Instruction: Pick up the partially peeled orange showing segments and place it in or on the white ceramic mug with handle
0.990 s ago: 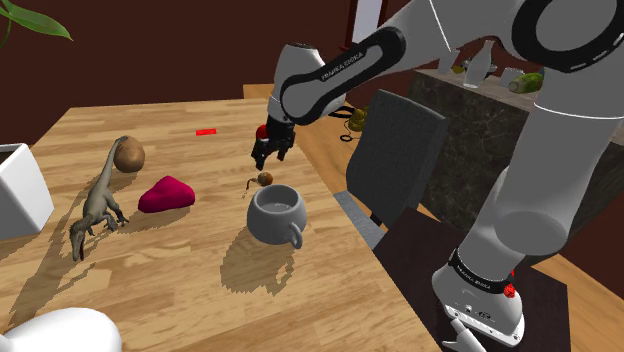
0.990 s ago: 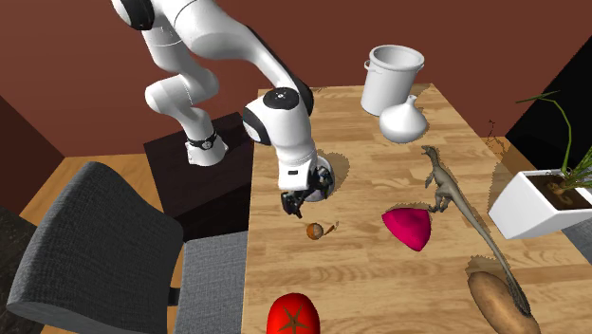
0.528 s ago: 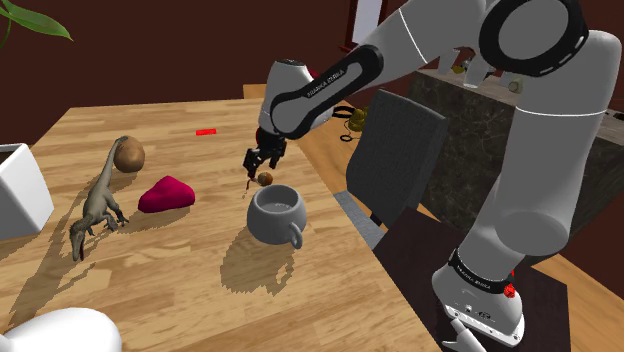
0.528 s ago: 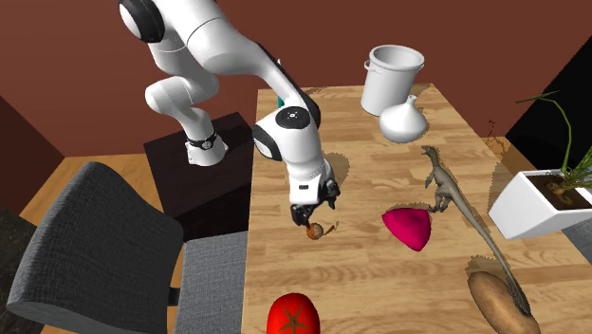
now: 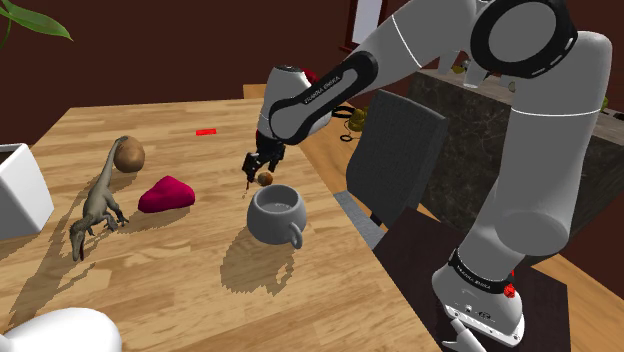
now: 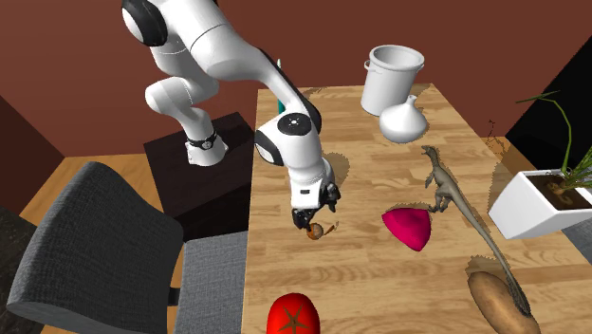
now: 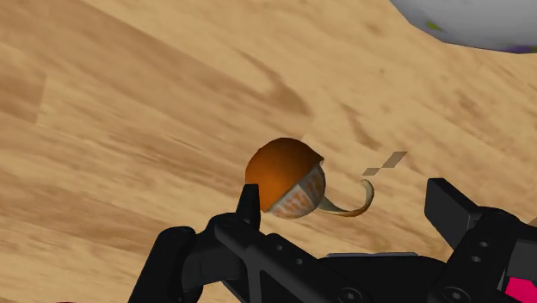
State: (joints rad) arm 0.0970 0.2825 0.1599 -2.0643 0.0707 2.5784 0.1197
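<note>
Gripper (image 7: 346,198): you see its fingers spread wide, clasping nothing.
Orange (image 7: 287,178): on the table (image 5: 180,260), between the fingers and close to one; contact unclear.
Mug (image 5: 277,213): just beside the orange; your second exterior view mostly hides it behind the arm (image 6: 294,142).

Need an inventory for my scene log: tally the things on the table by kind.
Vessels: 4 (mug, pot, flask, planter)
Fruit: 2 (orange, red fruit)
Toy dinosaur: 1
Lumps: 2 (brown lump, magenta lump)
Red strip: 1
Teal item: 1
Total: 11
</note>
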